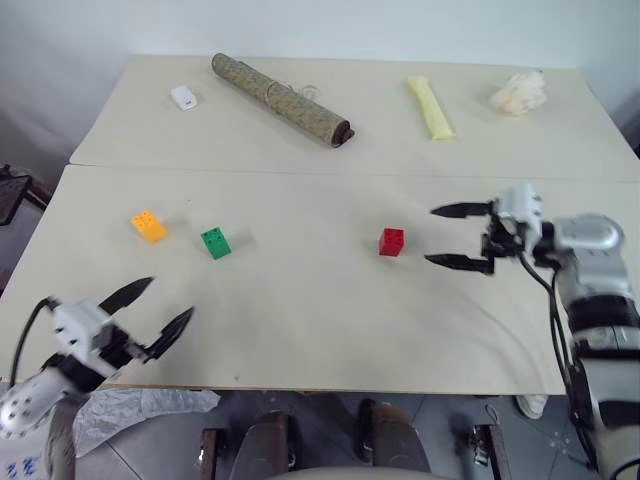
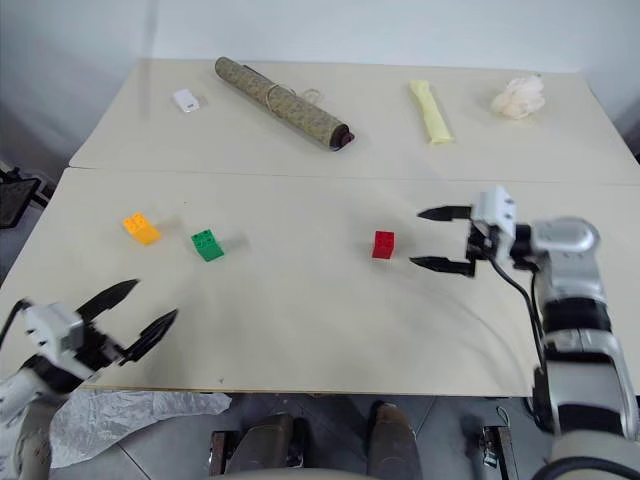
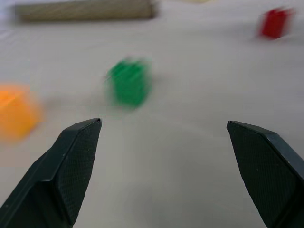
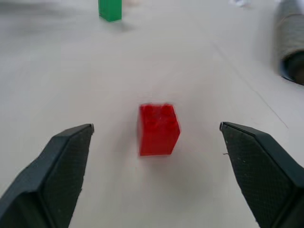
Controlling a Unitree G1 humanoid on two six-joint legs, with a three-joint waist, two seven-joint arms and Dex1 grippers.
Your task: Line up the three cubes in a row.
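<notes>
Three small studded plastic cubes sit studs-up on the bench point(image 1: 300, 330). The green cube point(image 1: 215, 243) is the landmark: the orange cube point(image 1: 148, 226) lies near on its left, the red cube point(image 1: 391, 242) well apart on its right, none touching.

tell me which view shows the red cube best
The right wrist view: the red cube sits large and central, just ahead of the open right end effector. Both eye views show it small on the table; the left wrist view shows a blurred corner glimpse.

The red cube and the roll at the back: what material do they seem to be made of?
Red cube: likely moulded plastic, smooth with a slight sheen, studs on top. Roll: looks like woven or textured matting, matt and speckled olive, rolled up; the exact material is unclear.
</notes>
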